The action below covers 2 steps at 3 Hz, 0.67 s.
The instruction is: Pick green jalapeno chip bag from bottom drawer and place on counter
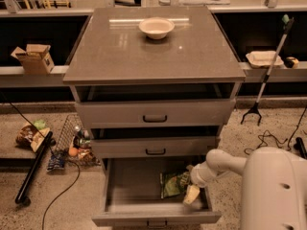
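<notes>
The green jalapeno chip bag (173, 183) lies flat inside the open bottom drawer (129, 188), right of its middle. My gripper (191, 191) reaches into the drawer from the right, its pale finger (193, 194) resting at the bag's right edge. The white arm (225, 163) runs back to the robot body at the lower right. The counter (153, 51) is the glossy grey-brown cabinet top above, with a white bowl (156, 27) near its back edge.
Two shallower grey drawers (154, 114) stand above the bottom one, slightly pulled out. A wire basket with snacks (72, 147) and a black pole (33, 166) lie on the floor at left. A grabber tool (268, 71) leans at right. A cardboard box (34, 57) sits on the left ledge.
</notes>
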{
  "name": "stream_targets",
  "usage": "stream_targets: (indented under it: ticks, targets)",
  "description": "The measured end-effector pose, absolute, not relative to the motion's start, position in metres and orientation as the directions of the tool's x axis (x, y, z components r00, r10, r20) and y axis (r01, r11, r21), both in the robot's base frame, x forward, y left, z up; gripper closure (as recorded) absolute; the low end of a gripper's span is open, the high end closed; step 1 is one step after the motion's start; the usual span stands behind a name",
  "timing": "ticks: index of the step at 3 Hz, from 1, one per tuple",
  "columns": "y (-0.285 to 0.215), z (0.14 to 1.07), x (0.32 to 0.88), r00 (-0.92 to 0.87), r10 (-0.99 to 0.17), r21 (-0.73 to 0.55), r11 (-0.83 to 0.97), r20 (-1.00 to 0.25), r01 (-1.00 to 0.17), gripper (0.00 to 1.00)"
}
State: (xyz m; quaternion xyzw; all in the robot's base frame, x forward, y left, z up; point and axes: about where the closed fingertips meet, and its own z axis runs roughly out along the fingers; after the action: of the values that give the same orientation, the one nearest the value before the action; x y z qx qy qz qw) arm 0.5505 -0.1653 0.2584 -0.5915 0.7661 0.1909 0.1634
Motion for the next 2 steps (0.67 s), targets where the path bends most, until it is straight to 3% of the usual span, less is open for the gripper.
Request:
stream_targets:
  ticks: [2]
  targets:
    - [-0.160, 0.195, 0.589, -0.210, -0.886, 0.035, 0.216, -0.414, -0.976, 0.00]
